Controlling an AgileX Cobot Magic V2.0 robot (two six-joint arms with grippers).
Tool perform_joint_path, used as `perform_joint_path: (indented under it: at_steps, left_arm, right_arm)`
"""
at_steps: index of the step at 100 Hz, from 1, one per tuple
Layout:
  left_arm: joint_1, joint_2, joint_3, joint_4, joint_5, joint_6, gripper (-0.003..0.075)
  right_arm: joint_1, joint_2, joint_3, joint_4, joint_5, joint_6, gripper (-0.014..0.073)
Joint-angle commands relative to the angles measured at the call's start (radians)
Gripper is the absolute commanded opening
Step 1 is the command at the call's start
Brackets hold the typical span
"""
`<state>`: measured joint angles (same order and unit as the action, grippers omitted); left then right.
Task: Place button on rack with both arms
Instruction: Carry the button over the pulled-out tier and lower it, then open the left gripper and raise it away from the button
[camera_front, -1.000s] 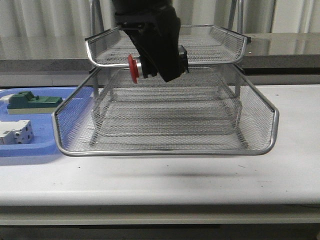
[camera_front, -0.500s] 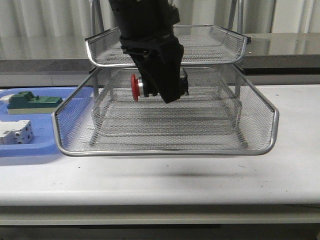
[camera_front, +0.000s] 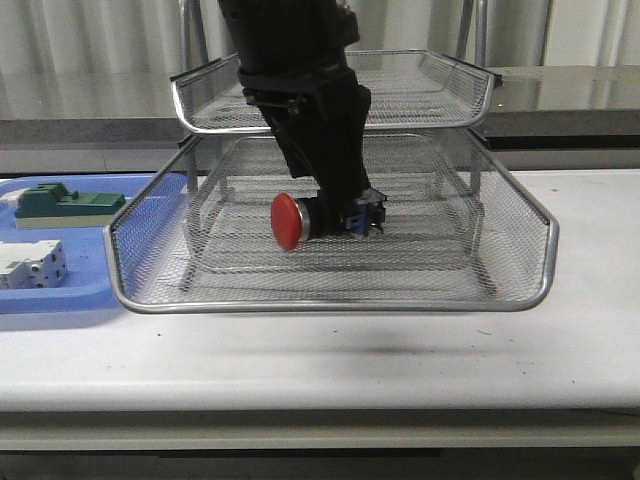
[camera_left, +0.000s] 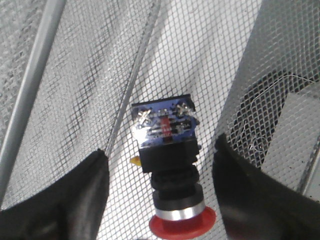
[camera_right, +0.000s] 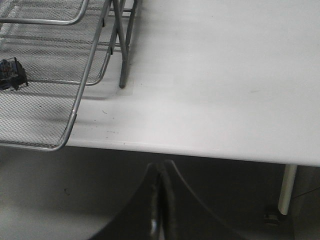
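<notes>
Front view. I log the rack (camera_front: 330, 290), silver wire mesh, stacked trays on a metal frame, standing on the white table (camera_front: 320, 360). My left arm (camera_front: 300, 90) reaches down from above into the lowest, widest tray. Below its tip sits the button (camera_front: 305, 218), lying on its side, red head to the left and slightly toward the camera, black body and blue rear block to its right, low in that tray; I cannot tell whether it rests on the mesh floor. To the left of the rack, a flat blue tray (camera_front: 60, 300) carries a green-topped block (camera_front: 65, 203) and a white circuit breaker (camera_front: 32, 265).

Left wrist view. Left gripper (camera_left: 160, 200): the two black fingers (camera_left: 75, 200) stand wide apart, one on each side of the button (camera_left: 167, 150), with clear mesh showing between each finger and the button; nothing is held. The blue rear block with its screws points toward the top of the view, the red head toward the bottom.

Right wrist view. Right gripper (camera_right: 161, 210): fingers pressed together, holding nothing, hanging off the table's (camera_right: 225, 75) front edge. A corner of the rack (camera_right: 75, 110) shows, the button's blue end (camera_right: 11, 74) just visible inside it.
</notes>
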<state>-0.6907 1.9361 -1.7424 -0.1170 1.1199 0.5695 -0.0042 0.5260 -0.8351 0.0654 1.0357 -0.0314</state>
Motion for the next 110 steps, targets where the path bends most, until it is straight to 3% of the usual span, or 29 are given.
perform_joint_path:
  at_steps: [1,29,66,84,110]
  left_arm:
    - [-0.007,-0.062,-0.054,-0.019,0.015,-0.029,0.0435]
    - [0.030,-0.169,-0.069,-0.018,0.114,-0.085,0.0396]
    - [0.205,-0.344,-0.027,-0.015,0.155,-0.136,0.0368]
    - [0.306,-0.477,0.138,-0.015,0.067,-0.156,0.0368]
    - [0.451,-0.747,0.487,-0.017,-0.178,-0.215,0.0368]
  right_arm:
    - [-0.004,0.006,-0.034,-0.001,-0.058,-0.003,-0.0069]
    - [-0.004,0.006,-0.034,-0.001,-0.058,-0.003,-0.0069]
    - [-0.004,0.006,-0.034,-0.001,-0.058,-0.003,-0.0069]
    - [-0.004,0.006,-0.034,-0.001,-0.058,-0.003,-0.0069]
    - [-0.004,0.006,-0.034,-0.001,-0.058,-0.003,-0.0069]
